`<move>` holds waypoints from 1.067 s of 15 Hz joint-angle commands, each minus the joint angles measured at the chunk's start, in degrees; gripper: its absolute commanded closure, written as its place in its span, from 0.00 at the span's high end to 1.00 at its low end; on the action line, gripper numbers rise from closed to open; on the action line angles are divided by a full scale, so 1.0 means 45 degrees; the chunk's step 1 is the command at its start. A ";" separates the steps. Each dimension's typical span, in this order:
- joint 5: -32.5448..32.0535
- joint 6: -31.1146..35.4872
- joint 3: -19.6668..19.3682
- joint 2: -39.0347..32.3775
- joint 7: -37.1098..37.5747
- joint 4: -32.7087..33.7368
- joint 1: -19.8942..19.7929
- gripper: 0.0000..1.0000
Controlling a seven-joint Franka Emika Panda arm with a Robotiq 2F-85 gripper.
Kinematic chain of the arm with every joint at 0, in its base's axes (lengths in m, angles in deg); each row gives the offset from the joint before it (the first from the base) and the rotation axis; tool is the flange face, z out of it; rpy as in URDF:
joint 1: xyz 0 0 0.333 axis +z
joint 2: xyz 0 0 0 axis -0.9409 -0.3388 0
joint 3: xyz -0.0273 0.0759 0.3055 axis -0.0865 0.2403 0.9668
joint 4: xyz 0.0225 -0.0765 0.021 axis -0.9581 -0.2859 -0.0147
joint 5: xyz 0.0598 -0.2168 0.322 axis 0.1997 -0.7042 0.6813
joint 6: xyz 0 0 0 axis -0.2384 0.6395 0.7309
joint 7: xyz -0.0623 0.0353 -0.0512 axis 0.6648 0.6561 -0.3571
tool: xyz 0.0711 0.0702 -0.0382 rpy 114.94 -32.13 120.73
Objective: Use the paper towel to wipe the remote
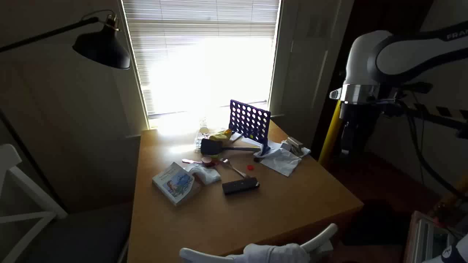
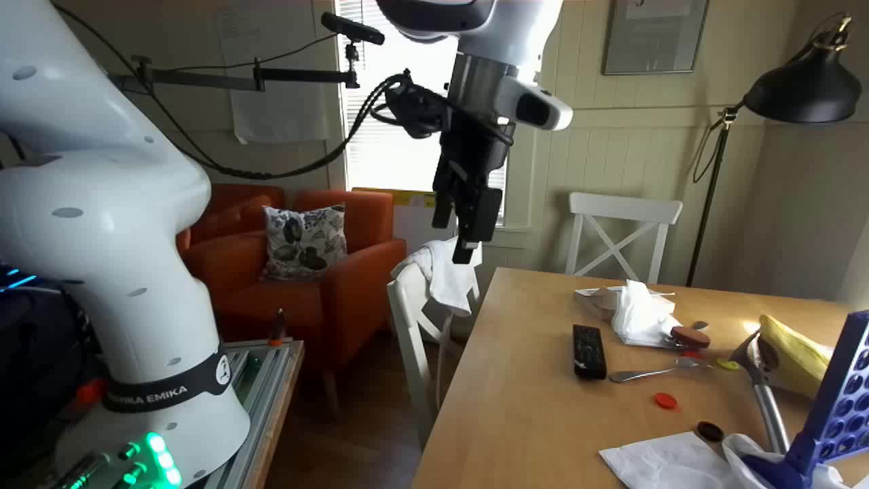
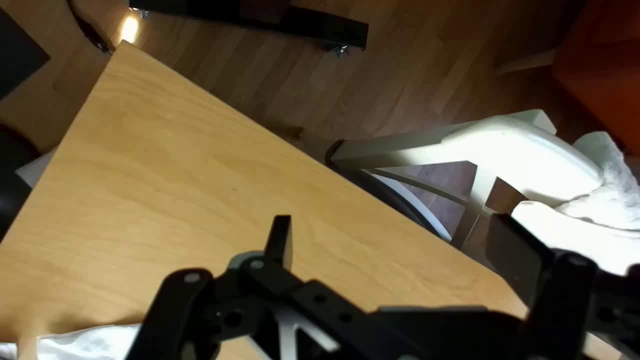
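Claw (image 3: 392, 234) spread wide and empty. A wooden counter (image 1: 190, 226) bears a book (image 1: 175, 182); just beside the blue game grid lies the rumpled white paper towel (image 2: 638, 318), and nearer to the book, the slim black remote (image 1: 240, 185). Fetching the paper towel seems the step in hand; next, probably, lowering beside the grid to pinch a raised fold.

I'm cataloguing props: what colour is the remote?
The remote is black, showing best in an exterior view.

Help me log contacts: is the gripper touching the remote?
Apart: in both exterior views, a wide gap separates the raised gripper from the remote on the table.
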 commanded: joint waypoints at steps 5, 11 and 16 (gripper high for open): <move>0.0079 -0.0029 0.0205 -0.0017 -0.0075 0.0017 -0.0226 1.00; 0.1168 0.5996 0.0321 -0.2404 0.1348 0.0185 -0.0274 1.00; 0.0539 1.0321 0.0469 -0.5763 0.3667 0.1078 -0.0820 1.00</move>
